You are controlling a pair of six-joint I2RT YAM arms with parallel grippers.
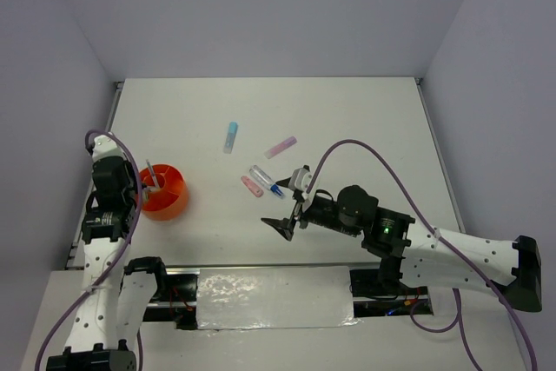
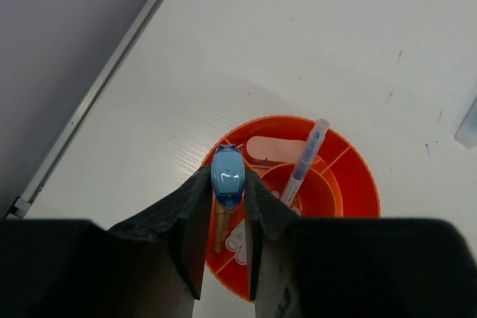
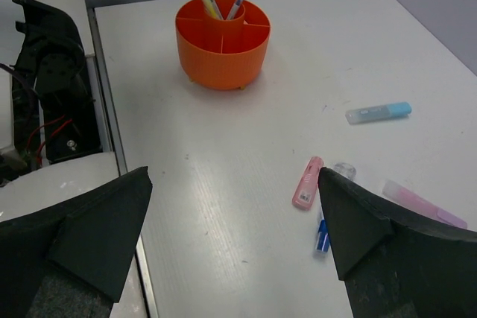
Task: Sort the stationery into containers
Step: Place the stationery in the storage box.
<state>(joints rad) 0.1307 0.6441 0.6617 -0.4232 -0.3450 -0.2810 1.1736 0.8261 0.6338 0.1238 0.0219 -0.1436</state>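
White tabletop, orange cup at left: the left end effector pinches a light, stiff, likely slippery blue-capped marker by its cap above it, while the right end effector gapes wide near a blue-tipped pen.

The claw pinches a blue-capped marker above the orange cup, and both fingers touch the cap. The cup is divided inside. A clear blue-tipped pen leans from its centre and a pale pink piece lies in one compartment. The cup stands on the white counter.
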